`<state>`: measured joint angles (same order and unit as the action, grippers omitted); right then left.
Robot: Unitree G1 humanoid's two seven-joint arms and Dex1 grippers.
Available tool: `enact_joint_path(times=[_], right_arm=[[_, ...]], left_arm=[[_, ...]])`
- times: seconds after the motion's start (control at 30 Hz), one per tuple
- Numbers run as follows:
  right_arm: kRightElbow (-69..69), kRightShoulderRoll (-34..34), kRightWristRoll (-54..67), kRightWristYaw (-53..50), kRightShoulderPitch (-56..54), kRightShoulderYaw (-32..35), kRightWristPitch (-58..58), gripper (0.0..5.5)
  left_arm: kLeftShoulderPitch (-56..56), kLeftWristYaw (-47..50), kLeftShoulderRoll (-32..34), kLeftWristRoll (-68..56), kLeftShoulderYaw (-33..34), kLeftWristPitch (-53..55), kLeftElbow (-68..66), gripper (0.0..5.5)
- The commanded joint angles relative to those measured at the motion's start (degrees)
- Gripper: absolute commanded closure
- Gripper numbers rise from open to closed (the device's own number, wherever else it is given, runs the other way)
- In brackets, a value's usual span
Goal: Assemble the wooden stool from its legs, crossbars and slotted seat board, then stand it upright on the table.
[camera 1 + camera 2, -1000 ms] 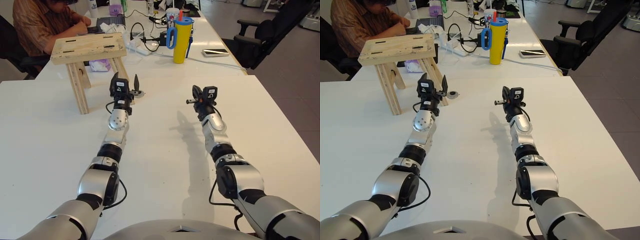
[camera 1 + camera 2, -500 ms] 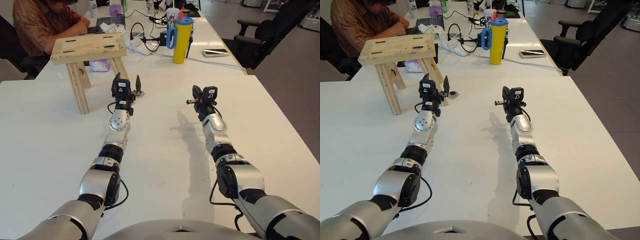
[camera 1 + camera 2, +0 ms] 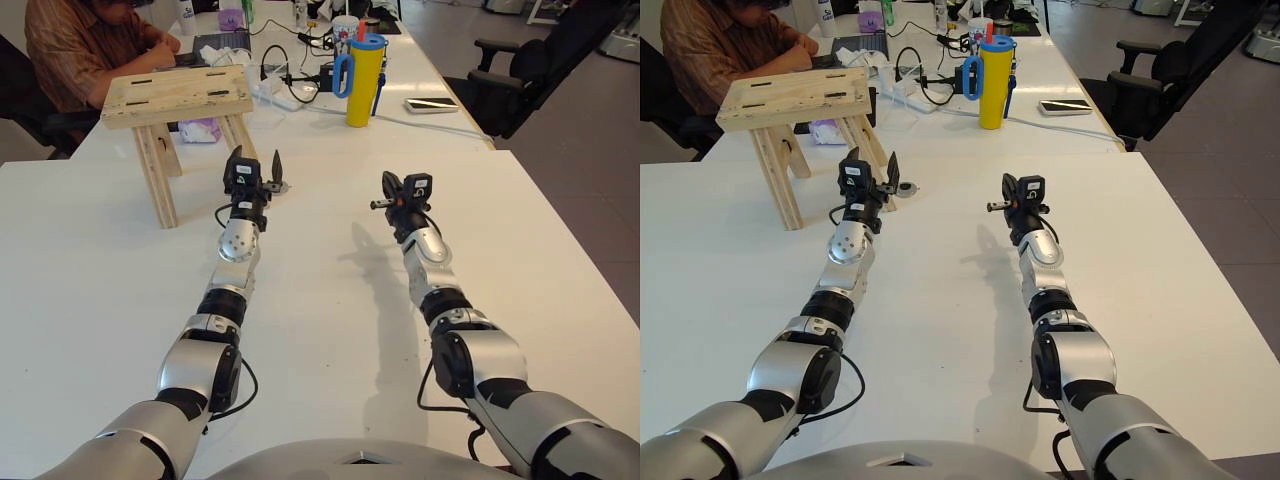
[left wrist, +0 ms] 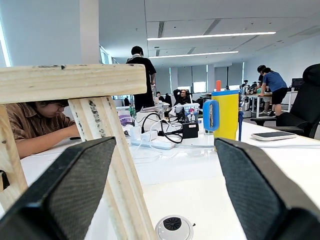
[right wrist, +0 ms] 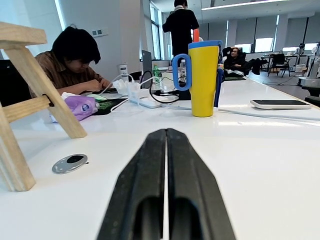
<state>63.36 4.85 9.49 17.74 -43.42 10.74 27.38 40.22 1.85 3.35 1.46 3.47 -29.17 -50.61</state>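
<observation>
The table [image 3: 330,330] carries the stool [image 3: 175,95] at its far left, upright on its legs with the slotted seat on top, so I judge the assembly done and only a clean retreat is left. The left gripper [image 3: 255,162] sits just beside the stool's near leg, fingers spread wide and holding nothing. The right gripper [image 3: 378,203] hovers well apart from the stool at mid-table, fingers pressed together and empty. To finish well, the left arm should draw straight back toward the robot with its fingers wide, so neither pad clips the leg and rocks the stool.

The head views give the seat's slots and the spacing of both arms. The left wrist view gives the leg rising close ahead of the gap. The right wrist view gives the crossbar [image 5: 25,107] and a small disc [image 5: 70,163] on the table.
</observation>
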Motion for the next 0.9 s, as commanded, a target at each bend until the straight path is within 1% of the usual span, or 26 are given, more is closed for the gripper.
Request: enact_joint_path(times=[0.03,0.37,0.9], right_arm=[[-0.75,-0.61,0.08,0.75,0.42,-0.06,-0.67,5.50],[-0.57,-0.29,0.90,1.44,-0.33,0.85,-1.65,5.50],[0.84,0.21,0.08,1.84,-1.61,0.59,-3.13,5.50]], left_arm=[[-0.54,0.16,-0.14,-0.17,0.20,0.70,0.56,1.86],[-0.75,-1.61,-0.08,-1.39,0.41,0.33,1.33,1.86],[-0.33,-1.54,-0.21,-1.69,1.45,-0.11,0.21,1.86]])
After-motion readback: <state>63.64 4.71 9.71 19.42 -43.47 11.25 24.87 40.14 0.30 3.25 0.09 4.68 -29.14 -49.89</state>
